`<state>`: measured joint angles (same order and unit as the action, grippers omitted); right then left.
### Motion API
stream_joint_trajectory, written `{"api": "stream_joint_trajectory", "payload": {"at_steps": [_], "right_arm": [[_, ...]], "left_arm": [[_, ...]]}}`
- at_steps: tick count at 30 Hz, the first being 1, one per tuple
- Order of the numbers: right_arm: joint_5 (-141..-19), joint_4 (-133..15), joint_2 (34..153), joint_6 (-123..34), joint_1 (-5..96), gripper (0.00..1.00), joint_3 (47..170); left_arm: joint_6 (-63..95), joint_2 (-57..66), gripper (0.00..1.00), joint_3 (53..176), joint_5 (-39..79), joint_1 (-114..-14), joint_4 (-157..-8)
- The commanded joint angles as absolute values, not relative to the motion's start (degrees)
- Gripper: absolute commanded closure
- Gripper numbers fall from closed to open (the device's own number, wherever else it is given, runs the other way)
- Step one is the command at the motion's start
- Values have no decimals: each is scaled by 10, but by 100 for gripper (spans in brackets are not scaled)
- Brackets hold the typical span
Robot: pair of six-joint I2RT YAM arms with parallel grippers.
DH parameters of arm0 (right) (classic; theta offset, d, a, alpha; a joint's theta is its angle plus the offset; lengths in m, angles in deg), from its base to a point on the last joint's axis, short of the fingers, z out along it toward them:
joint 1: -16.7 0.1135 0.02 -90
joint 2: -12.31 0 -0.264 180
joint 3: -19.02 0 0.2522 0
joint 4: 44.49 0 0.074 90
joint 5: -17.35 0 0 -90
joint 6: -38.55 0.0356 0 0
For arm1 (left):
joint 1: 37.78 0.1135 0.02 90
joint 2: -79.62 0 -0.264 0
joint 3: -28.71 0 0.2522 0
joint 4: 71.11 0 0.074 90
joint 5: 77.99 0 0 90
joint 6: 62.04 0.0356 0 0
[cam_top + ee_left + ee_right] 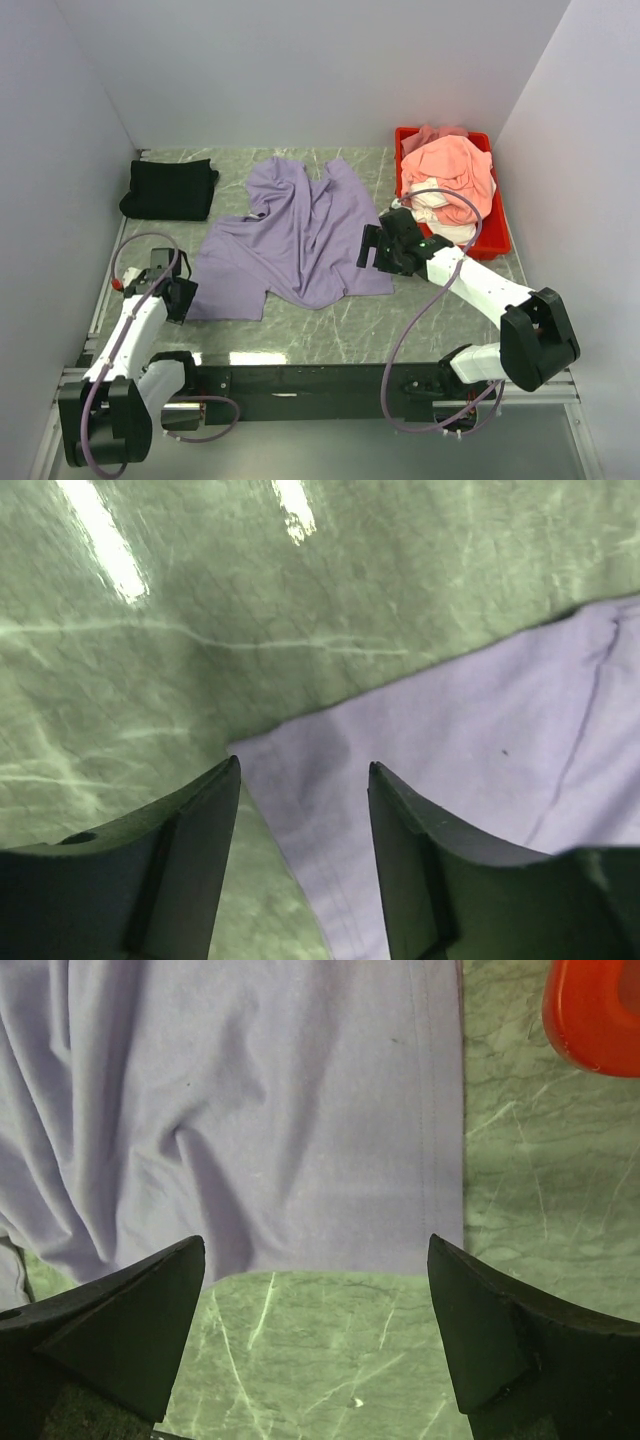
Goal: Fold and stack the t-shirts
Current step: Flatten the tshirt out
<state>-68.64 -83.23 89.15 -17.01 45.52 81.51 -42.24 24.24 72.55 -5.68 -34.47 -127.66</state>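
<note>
The green table (330,335) was shiny. The left claw (305,770) was half open and empty, over a corner of the purple shirt (300,235) lying mid-table. The right claw (315,1250) was wide open and empty at its hem. I think both should pinch low, then pull it flat.

A table (330,335) with a green, white-veined marble surface is seen. A lavender-purple t-shirt (300,235) is spread on it, rumpled and unfolded, across the middle, with one corner laid flat towards the near left corner and its straight hem turned towards the right edge. A black t-shirt (170,188) is laid folded in the far left corner, apart from the lavender one, and a red tray (497,240) is set in the far right corner.
</note>
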Motion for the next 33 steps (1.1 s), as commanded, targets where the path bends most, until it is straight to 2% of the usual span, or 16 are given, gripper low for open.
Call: {"api": "stream_joint_trajectory", "payload": {"at_steps": [1, 16, 19, 23, 25, 26, 27, 33], "right_arm": [[-703, -821, 875, -191, 444, 2, 809], [-735, -800, 877, -199, 417, 2, 796], [-731, -800, 873, -199, 416, 2, 794], [-727, -804, 868, -197, 414, 2, 788], [-727, -806, 865, -198, 414, 2, 785], [-720, -809, 862, -198, 415, 2, 782], [-713, -810, 858, -198, 413, 2, 780], [-694, -832, 832, -195, 413, 2, 760]], "left_arm": [[-453, 261, 41, 705, -27, -344, -1300], [-435, 140, 51, 722, -34, -343, -1247], [-428, 126, 62, 724, -28, -343, -1241], [-416, 123, 84, 716, -29, -343, -1221], [-409, 119, 88, 722, -35, -343, -1216], [-408, 117, 96, 723, -36, -343, -1213], [-405, 115, 99, 729, -36, -343, -1213], [-379, 138, 99, 737, -38, -343, -1206]]}}
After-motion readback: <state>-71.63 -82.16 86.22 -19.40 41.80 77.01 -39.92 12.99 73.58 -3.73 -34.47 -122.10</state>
